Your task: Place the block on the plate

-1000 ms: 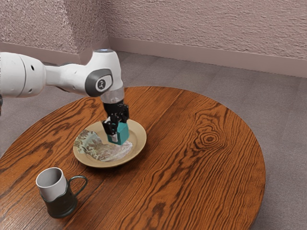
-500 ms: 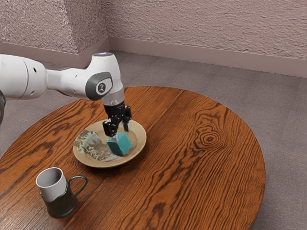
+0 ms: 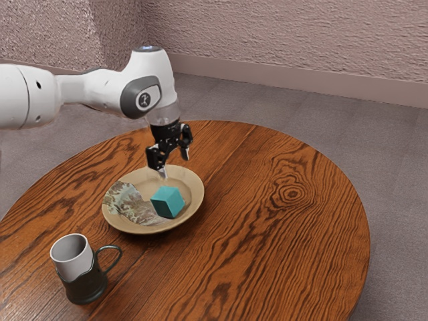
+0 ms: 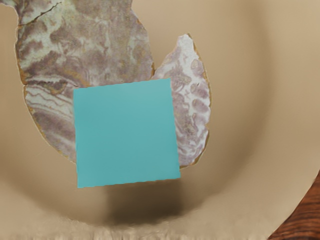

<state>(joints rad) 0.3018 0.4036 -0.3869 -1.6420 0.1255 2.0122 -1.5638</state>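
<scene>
Two fingers stand spread on the black gripper [image 3: 172,168], which hangs above the plate [image 3: 120,223] with nothing between them. Below, apart from the gripper, the teal block [image 3: 168,202] sits on the plate, partly over its mottled pattern [image 3: 126,200]. Near the plate, a two-tone mug [image 3: 81,271] stands upright on the wooden table [image 3: 267,247].

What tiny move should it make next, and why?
I'd probably raise the jaws straight up a little, clear of everything. They stand open above the block, with a gap between, and the block already sits inside the plate, so there seems nothing left to hold or nudge.
</scene>
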